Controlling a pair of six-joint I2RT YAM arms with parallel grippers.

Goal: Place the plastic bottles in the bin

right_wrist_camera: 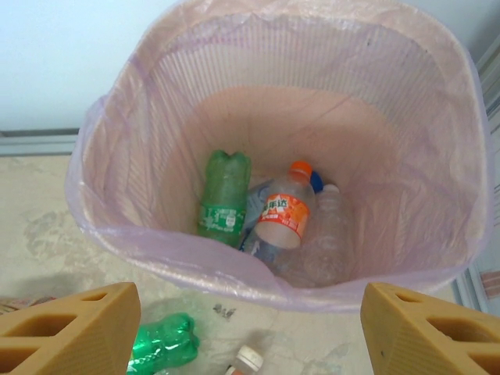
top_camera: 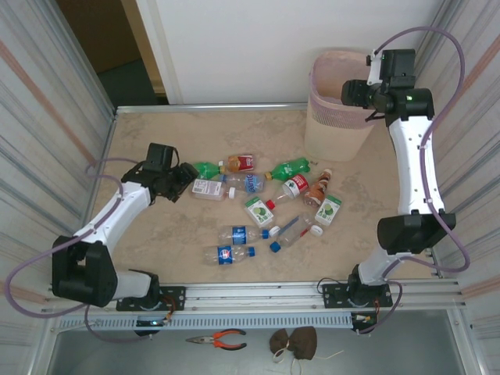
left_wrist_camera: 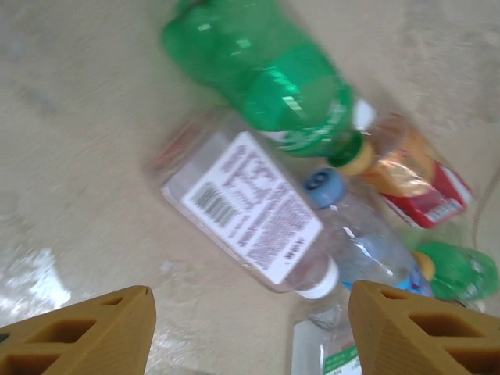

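Counting 12 bottles (top_camera: 248, 183) on table (top_camera: 156, 250), 4 in bin (right_wrist_camera: 180, 101).

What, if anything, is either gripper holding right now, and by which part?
Nothing: the left gripper hangs open over the bottles, the right gripper open above the bin.

Bright, even light with faint shadows. The left wrist view is motion-blurred, smearing the bottles (left_wrist_camera: 266, 86); glare on the table (left_wrist_camera: 31, 273) at lower left.

robot lab cell: panel-walled table (top_camera: 168, 266), rail-mounted arms (top_camera: 117, 212)
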